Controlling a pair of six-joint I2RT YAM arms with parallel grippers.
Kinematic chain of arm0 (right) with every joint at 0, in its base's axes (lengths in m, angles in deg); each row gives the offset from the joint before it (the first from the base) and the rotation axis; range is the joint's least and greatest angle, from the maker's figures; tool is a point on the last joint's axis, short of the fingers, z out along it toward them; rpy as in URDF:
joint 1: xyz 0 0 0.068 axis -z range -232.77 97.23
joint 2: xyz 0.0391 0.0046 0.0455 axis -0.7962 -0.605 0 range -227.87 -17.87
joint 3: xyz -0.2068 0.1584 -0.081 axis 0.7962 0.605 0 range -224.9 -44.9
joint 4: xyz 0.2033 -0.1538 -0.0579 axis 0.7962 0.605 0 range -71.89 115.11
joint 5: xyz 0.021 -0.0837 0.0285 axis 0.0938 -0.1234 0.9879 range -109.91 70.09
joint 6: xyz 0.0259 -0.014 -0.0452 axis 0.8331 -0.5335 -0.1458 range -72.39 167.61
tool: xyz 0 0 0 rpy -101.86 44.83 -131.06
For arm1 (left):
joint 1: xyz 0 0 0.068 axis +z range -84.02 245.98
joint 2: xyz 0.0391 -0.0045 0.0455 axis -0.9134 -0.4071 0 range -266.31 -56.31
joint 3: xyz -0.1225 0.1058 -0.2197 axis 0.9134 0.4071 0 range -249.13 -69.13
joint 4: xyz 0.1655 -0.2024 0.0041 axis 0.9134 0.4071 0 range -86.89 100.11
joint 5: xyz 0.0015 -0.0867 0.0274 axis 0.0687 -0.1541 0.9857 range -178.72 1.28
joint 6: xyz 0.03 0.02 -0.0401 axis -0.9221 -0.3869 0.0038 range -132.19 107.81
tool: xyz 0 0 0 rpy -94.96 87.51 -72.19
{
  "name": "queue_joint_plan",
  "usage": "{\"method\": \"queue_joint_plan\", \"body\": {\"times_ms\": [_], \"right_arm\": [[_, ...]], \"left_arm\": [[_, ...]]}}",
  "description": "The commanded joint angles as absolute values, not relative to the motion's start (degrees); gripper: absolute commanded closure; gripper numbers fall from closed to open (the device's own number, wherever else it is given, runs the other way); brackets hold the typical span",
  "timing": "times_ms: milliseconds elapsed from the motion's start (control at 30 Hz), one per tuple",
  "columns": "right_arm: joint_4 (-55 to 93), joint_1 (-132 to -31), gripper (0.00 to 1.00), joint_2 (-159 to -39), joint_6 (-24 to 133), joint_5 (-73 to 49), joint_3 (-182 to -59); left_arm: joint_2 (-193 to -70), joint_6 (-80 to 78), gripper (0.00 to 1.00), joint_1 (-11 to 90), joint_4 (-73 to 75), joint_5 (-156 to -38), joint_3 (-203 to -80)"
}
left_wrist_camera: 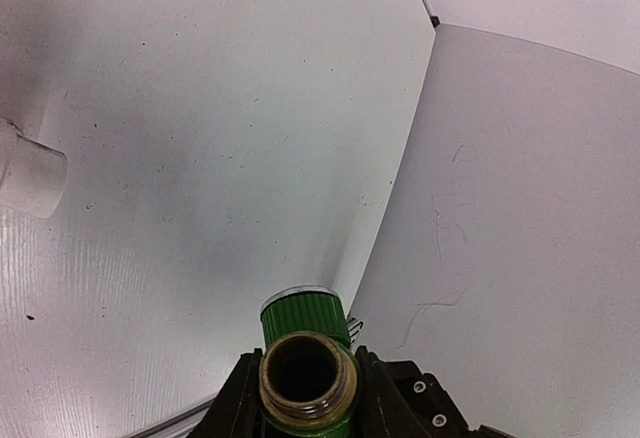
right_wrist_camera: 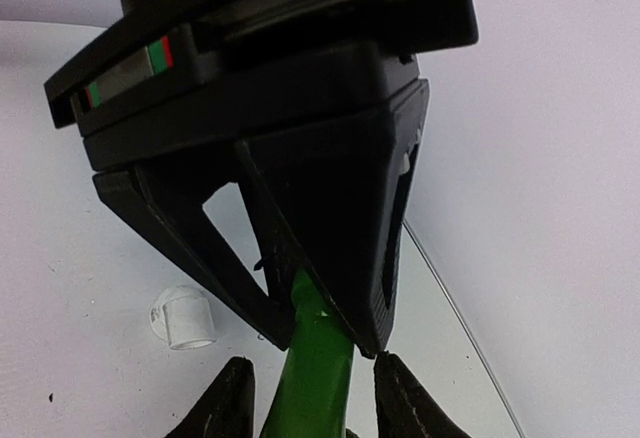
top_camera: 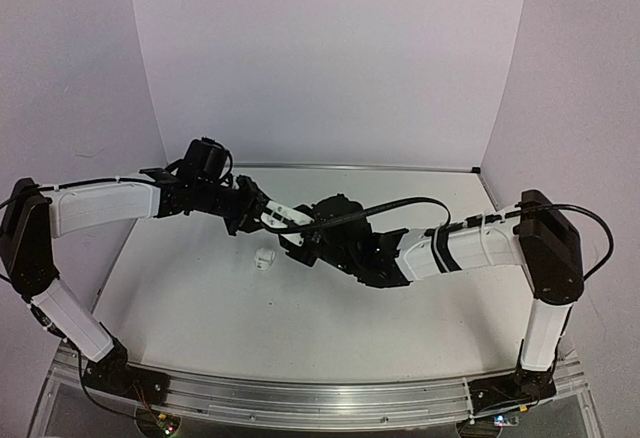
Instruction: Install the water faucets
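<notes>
The green water faucet (left_wrist_camera: pixel 303 330) sits between the black fingers of my left gripper (left_wrist_camera: pixel 305 360), its threaded brass-coloured mouth facing the camera and its ribbed cap pointing away. The left gripper is shut on it above the table. In the right wrist view the faucet's green stem (right_wrist_camera: pixel 315 378) hangs down out of the left gripper (right_wrist_camera: pixel 300 208). My right gripper (right_wrist_camera: pixel 312 386) straddles that stem, with a gap showing at each fingertip. The white fitting (top_camera: pixel 263 257) lies on the table just below the two grippers (top_camera: pixel 285 223); the wrist views also show this fitting (left_wrist_camera: pixel 30 173) (right_wrist_camera: pixel 186 320).
The white table (top_camera: pixel 200 308) is enclosed by pale walls, whose corner seam (left_wrist_camera: pixel 400 138) runs close beyond the faucet. Both arms meet at the middle back of the table, with the right arm's cable (top_camera: pixel 400 205) looping over them.
</notes>
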State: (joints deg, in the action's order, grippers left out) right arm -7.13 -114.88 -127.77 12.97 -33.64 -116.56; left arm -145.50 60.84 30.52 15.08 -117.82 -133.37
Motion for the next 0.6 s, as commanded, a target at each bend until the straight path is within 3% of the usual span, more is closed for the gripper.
{"method": "queue_joint_plan", "body": {"times_ms": [0, 133, 267, 333, 400, 500, 567], "right_arm": [[-10.5, -114.7, 0.64, -127.7, 13.2, -36.7, -117.8], [-10.8, -114.7, 0.71, -128.2, 13.6, -37.2, -118.4], [-11.1, -114.7, 0.97, -129.1, 14.1, -38.3, -119.4], [-11.5, -114.7, 1.00, -129.1, 15.0, -38.6, -119.4], [-11.8, -114.7, 1.00, -128.2, 16.5, -37.6, -118.6], [-11.6, -114.5, 1.00, -124.7, 21.7, -32.7, -115.7], [-9.3, -113.6, 1.00, -121.3, 27.7, -25.7, -114.1]], "left_arm": [[-142.2, 61.4, 1.00, 30.2, 14.1, -118.0, -133.2], [-142.2, 61.4, 1.00, 30.1, 14.1, -118.0, -133.5], [-142.0, 60.3, 1.00, 30.0, 14.0, -118.7, -133.7], [-141.7, 58.0, 0.96, 30.0, 14.0, -119.6, -134.4], [-140.4, 55.0, 0.74, 30.0, 14.0, -119.2, -134.6], [-136.4, 50.5, 0.31, 30.1, 14.2, -114.1, -133.2], [-133.1, 47.3, 0.13, 30.4, 14.2, -109.6, -131.4]]}}
